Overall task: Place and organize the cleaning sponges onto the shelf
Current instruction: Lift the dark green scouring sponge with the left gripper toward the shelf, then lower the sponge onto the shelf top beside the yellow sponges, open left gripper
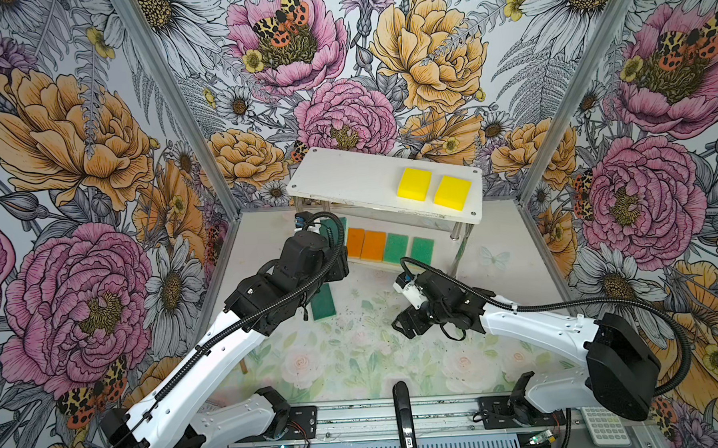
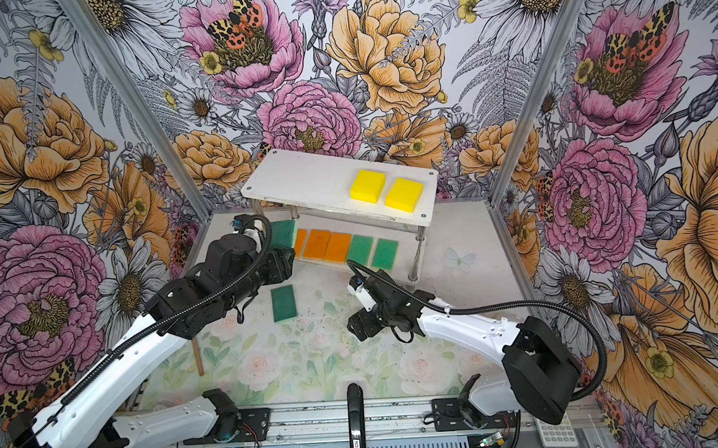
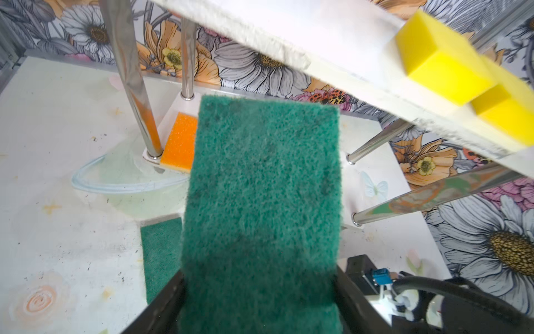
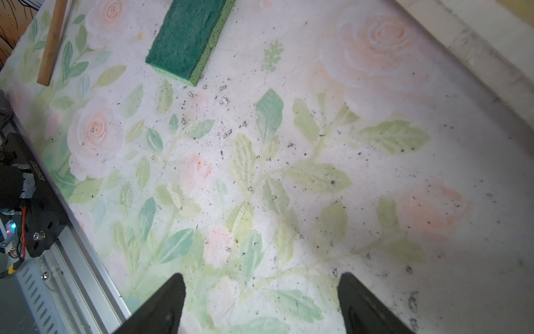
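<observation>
The shelf (image 1: 347, 180) (image 2: 305, 177) stands at the back of the table. Two yellow sponges (image 1: 414, 184) (image 1: 452, 192) lie on its top board. On the lower board lie orange sponges (image 2: 316, 244) (image 2: 337, 247) and two light green sponges (image 2: 359, 250) (image 2: 385, 254). My left gripper (image 3: 260, 289) is shut on a dark green sponge (image 3: 263, 202) (image 2: 285, 234), held high in front of the shelf's left part, well above the lower board. A second dark green sponge (image 1: 323, 303) (image 4: 187, 37) lies flat on the table. My right gripper (image 4: 260, 277) (image 1: 397, 323) hovers open over bare table, holding nothing.
A wooden handle (image 2: 197, 357) (image 4: 53, 40) lies at the table's left edge, partly under the left arm. Chrome posts (image 3: 130, 78) stand close to the held sponge. Dark crumbs speckle the floral mat (image 4: 289, 173). A black bar (image 1: 404, 418) and a keypad (image 1: 605, 426) sit on the front rail.
</observation>
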